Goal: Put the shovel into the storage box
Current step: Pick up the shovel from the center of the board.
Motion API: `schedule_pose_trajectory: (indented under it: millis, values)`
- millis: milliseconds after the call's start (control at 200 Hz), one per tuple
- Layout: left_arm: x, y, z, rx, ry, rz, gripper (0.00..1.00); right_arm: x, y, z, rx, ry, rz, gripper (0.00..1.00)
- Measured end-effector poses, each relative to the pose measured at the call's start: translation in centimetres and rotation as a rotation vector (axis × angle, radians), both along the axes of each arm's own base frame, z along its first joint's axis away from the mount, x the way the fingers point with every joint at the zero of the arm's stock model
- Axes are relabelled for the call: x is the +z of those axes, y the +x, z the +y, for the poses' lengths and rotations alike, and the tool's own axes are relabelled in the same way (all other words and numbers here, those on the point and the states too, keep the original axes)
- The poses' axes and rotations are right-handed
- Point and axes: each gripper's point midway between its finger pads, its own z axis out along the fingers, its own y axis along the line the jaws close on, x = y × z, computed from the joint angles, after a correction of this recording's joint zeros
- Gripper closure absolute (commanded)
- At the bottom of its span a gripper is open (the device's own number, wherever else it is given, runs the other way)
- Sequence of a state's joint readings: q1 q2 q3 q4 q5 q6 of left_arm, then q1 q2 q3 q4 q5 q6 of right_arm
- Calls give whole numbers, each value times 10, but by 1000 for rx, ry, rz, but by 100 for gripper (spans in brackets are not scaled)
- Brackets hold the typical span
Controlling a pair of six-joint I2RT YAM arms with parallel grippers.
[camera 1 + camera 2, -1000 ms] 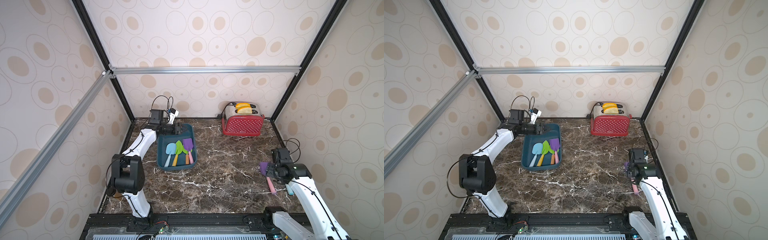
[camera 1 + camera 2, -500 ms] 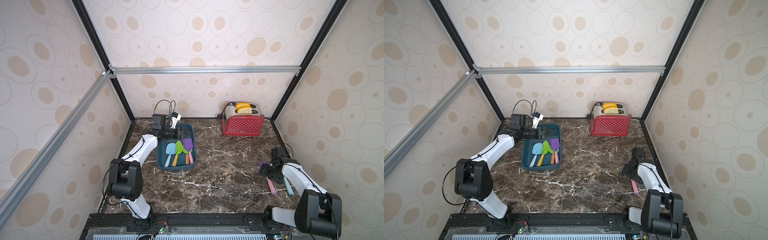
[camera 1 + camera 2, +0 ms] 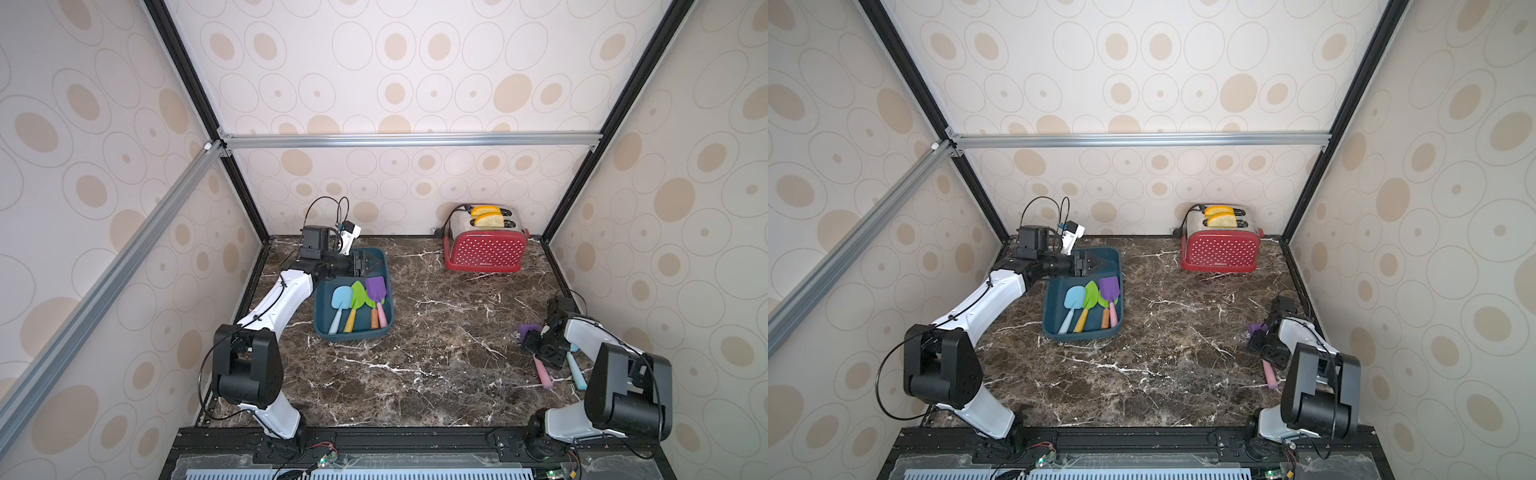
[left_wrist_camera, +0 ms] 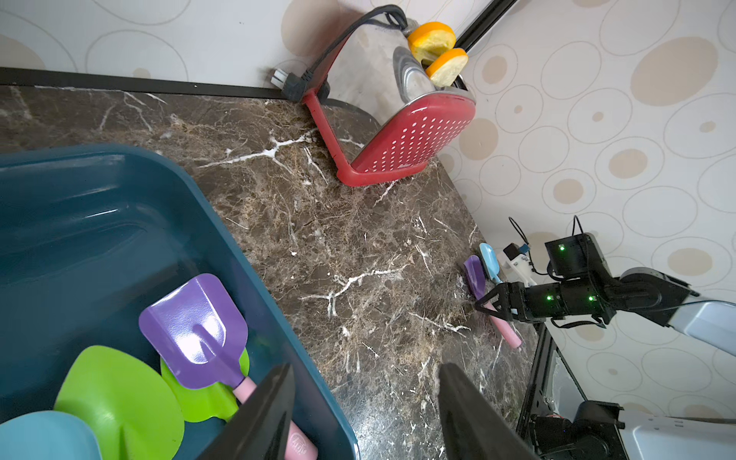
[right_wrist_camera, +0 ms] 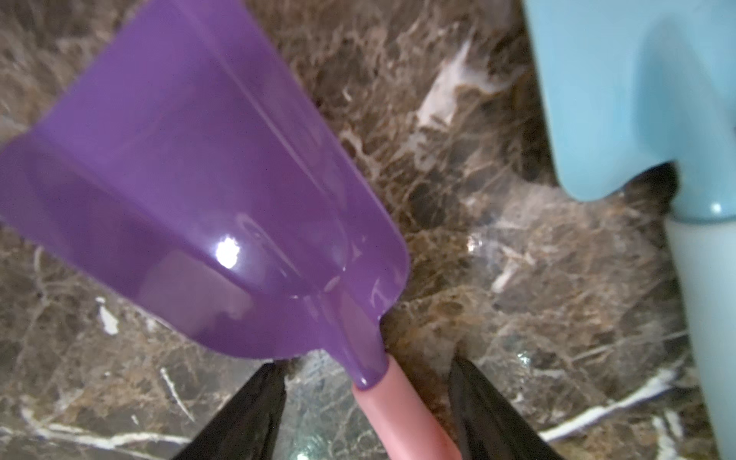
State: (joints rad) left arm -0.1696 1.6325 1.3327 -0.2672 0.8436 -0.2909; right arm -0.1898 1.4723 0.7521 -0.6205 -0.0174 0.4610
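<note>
Straddling the pink handle (image 5: 398, 414) of a purple shovel (image 5: 199, 179), the right gripper (image 5: 364, 364) stood low at the near right of the marbled bench (image 3: 436, 353). Its jaws were apart. One finger showed clear bench between itself and the handle. The other sat close against it, and whether it touched could not be told. The shovel lay on the bench with its blade pointing away from the robot, well apart from the storage box. Just beside it, nearer the right wall, lay a pale blue shovel (image 5: 637, 99), roughly parallel and not touching.

Farther back and to the left, the teal storage box (image 3: 353, 334) sat on the bench, its long side running away from the robot. Inside lay a second blue shovel (image 3: 341, 297), a green shovel (image 3: 358, 293) and a second purple shovel (image 3: 376, 289), side by side with their blades toward the far end. The left wrist view showed another green blade under the purple one.

Above the box's far end hung the left gripper (image 4: 366, 366), jaws wide and holding nothing.

At the far right, against the back wall, stood a red polka-dot toaster (image 3: 484, 251) with two orange-rimmed yellow slices (image 3: 486, 216) in its slots.
</note>
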Motion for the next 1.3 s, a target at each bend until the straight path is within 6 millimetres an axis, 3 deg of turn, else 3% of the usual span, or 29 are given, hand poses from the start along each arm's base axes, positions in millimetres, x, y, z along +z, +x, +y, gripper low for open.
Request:
schedule_pose_trajectory:
  millis: [356,566,736,851,976,1107,1302]
  values:
    - [0,0,0,0,2,-1,39,1,18,16,42,108,-54,65]
    - [0,0,1,1,2,-1,39,2,25,36,98,172,-91,63]
    - [0,0,1,1,2,-1,39,3,27,57,177,190,-98,57]
    - [0,0,1,2,2,0,39,4,25,63,194,196,-106,48]
    - [0,0,1,1,1,0,39,5,18,69,199,207,-109,46]
    - [1,0,1,2,0,-1,39,4,8,74,202,216,-98,55]
    - [1,1,1,2,-1,-4,38,1,2,79,203,240,-74,81]
